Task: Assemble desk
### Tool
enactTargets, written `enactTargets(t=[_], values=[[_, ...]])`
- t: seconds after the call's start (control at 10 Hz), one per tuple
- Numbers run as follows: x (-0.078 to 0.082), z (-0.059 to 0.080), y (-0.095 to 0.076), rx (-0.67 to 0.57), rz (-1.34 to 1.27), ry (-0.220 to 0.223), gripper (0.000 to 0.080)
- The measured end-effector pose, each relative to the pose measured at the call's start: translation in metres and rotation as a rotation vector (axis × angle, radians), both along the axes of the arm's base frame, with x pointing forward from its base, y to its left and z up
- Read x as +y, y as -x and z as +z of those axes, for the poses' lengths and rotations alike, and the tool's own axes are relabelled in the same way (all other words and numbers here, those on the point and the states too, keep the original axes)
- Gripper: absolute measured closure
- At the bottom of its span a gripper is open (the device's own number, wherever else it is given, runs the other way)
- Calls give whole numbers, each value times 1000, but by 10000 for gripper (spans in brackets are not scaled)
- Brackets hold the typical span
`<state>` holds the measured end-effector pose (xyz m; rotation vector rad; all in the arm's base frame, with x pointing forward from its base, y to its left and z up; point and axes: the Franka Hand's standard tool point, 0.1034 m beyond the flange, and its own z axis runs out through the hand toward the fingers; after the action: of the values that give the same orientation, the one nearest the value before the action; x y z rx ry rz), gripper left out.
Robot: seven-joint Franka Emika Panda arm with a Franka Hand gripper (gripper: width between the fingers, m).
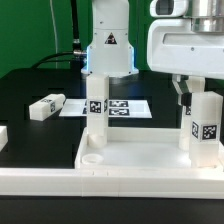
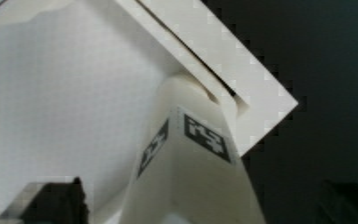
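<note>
The white desk top lies rim-up at the front of the table. One tagged leg stands upright in its corner on the exterior view's left. A second leg stands upright in the corner on the exterior view's right. My gripper hangs over that second leg, a dark finger showing beside it. In the wrist view the leg rises between my gripper's fingers, with a gap on each side. The gripper is open and holds nothing. A loose leg lies on the black table.
The robot's white base stands behind the desk top. The marker board lies flat in front of the base. Another white piece sits at the edge on the exterior view's left.
</note>
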<state>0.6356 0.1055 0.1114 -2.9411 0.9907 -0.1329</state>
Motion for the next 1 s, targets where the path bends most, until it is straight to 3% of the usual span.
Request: enactTargets(t=[0.6,1.0], values=[[-2,1,-2,-4,533,78,150],[-7,0,-2,1,751,110,150]])
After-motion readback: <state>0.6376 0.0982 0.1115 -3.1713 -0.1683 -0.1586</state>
